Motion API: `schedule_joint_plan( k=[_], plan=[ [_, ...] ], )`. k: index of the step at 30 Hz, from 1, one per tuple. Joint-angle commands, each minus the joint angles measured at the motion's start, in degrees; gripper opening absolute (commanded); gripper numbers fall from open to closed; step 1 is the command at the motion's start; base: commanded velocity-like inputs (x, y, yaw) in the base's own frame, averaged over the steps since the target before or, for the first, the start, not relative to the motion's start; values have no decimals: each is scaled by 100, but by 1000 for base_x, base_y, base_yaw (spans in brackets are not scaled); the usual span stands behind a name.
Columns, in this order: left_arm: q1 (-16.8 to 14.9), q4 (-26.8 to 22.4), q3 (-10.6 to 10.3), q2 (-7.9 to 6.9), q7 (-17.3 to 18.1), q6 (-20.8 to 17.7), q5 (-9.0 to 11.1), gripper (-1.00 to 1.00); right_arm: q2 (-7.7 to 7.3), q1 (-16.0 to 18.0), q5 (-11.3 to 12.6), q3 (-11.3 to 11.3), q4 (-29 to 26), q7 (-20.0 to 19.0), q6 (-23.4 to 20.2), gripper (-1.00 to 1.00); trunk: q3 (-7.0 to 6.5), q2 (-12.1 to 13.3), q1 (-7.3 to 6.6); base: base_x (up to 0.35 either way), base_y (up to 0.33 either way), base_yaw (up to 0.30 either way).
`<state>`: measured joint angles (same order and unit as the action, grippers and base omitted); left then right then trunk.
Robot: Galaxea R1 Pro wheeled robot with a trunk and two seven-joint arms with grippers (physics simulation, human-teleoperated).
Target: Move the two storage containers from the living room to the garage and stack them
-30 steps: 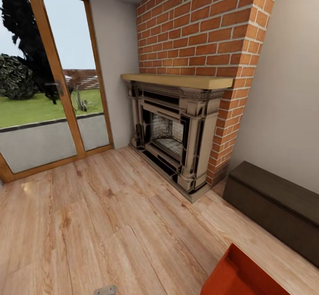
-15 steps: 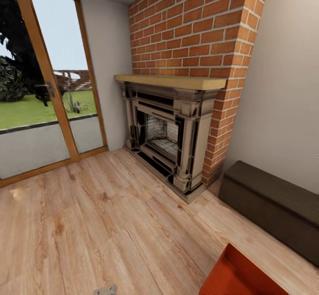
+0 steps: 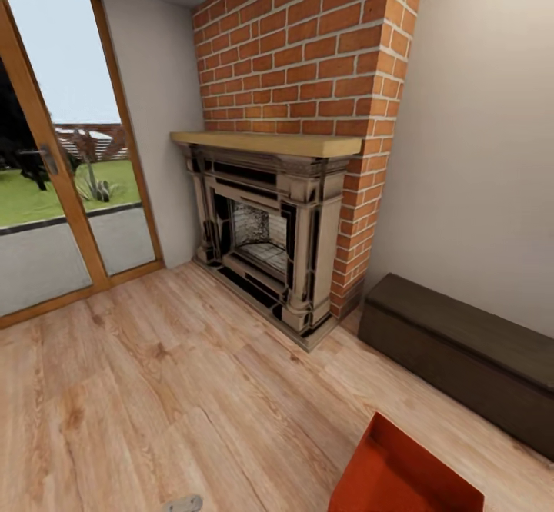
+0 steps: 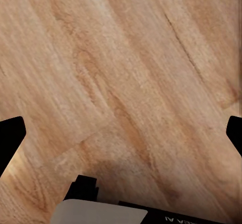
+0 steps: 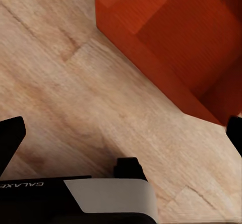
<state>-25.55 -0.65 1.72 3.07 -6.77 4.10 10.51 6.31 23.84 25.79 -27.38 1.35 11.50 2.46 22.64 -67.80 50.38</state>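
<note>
The whole head view has slid left vs. a sec ago — fireplace (image 3: pixel 265 243), glass door (image 3: pixel 54 181) and bench (image 3: pixel 462 358) all sit further left in frame, and more of the right wall shows. That's the camera turning right w/ the robot, not the room's things moving. The bin (image 3: pixel 404 473) at lower right of the frame has come a bit further in; more of its near wall and back corner is visible now.

Where it is: on the wood floor (image 3: pixel 154 389) of the living room, just in front of the bench, apart from it. The right wrist view has it too — bin (image 5: pixel 176 42) in the upper right of that frame, open top and ribbed inside showing, floor around it. Can't say if a second bin is nested in it or elsewhere.

Tools: right tool (image 5: pixel 121 133) — dark fingertips sit at the far left and right edges of its view, so spread wide, nothing between them, not touching the bin. Left tool (image 4: pixel 121 138) same: tips at the frame edges, wide, bare planks below.

Meaning for the task: prob. still the approach step — the robot looks to be squaring up to the bin for a pickup. Nothing lifted yet, garage not in sight; early days.
</note>
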Motion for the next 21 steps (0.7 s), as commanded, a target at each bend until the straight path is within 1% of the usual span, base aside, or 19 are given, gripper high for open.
schedule_joint_plan(
  k=[1,21],
  plan=[
    [-3,3,13,1,-9,21,30,100,4,7,58,-48,14,3,26,100,6,-4,0,0,0,-220],
    [-3,3,12,10,-9,21,27,100,2,7,58,-49,14,10,18,100,6,-4,0,0,0,-231]
  ],
)
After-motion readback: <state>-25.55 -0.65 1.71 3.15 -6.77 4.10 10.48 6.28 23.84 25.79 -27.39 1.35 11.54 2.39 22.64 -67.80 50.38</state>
